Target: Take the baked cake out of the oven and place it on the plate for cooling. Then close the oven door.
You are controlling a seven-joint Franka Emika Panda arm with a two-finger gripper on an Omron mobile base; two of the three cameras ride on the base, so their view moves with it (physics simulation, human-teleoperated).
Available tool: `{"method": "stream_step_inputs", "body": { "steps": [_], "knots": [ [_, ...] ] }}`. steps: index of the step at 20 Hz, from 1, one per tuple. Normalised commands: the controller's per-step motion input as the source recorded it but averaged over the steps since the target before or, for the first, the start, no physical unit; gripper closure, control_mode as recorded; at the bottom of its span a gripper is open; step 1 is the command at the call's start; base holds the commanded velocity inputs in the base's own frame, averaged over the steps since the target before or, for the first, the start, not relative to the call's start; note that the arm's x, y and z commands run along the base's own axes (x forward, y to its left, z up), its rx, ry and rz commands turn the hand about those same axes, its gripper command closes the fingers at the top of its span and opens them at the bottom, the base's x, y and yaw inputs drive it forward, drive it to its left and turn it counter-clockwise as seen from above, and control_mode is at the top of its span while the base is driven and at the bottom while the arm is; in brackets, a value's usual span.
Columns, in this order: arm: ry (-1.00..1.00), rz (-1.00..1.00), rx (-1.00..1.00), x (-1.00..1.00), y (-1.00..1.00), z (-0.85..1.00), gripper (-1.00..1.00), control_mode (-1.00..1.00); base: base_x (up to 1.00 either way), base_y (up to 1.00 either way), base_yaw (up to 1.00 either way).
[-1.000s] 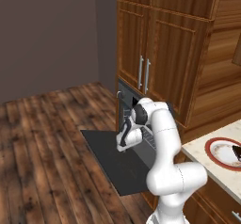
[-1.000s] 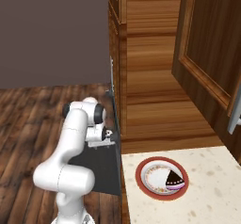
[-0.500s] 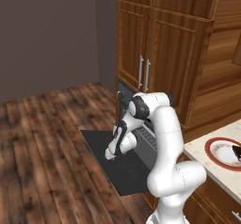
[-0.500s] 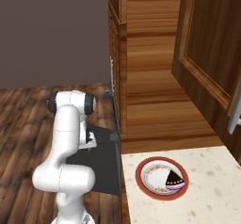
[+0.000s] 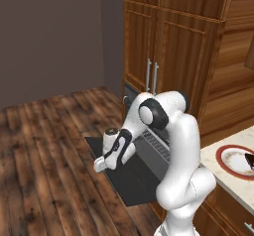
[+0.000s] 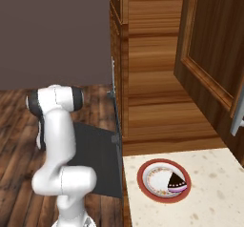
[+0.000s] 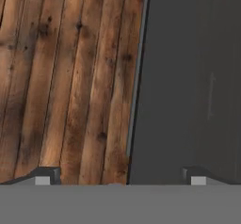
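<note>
The oven door (image 5: 130, 180) lay fully dropped open, a flat dark grey panel stretched out over the wooden floor (image 5: 44, 150). In the left base view the arm bent down from its elbow toward 8 o'clock, and the gripper (image 5: 101, 164) hung low over the door's outer left part, close to its far edge. The hand view looked straight down: the door (image 7: 188, 77) filled the 3 o'clock half and the floor planks (image 7: 70, 77) the 9 o'clock half, with the door's pale edge running from 12 to 6 between them. The two finger tips stood spread wide, one (image 7: 43, 176) over the floor side, the other (image 7: 195, 176) over the door, so the pincer straddled that edge with nothing between its tips. Whether it touched the door could not be told.

The baked cake (image 6: 177, 179) sat on the plate (image 6: 150, 189), a dark wedge at the plate's 3 o'clock side. The plate rested on the speckled counter (image 6: 214, 202), well apart from the pincer, at roughly 3 o'clock from it in the left base view (image 5: 237, 161).
</note>
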Motion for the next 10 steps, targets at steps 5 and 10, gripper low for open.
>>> {"method": "stream_step_inputs", "body": {
  "steps": [5, 10],
  "knots": [
    [-0.14, 0.00, -0.07, -0.50, 0.63, 0.10, -1.00, -1.00, 0.00, 0.00, 0.00],
    [-0.32, -0.05, -0.21, -0.07, 0.41, -0.15, -1.00, -1.00, 0.00, 0.00, 0.00]
  ]
}}
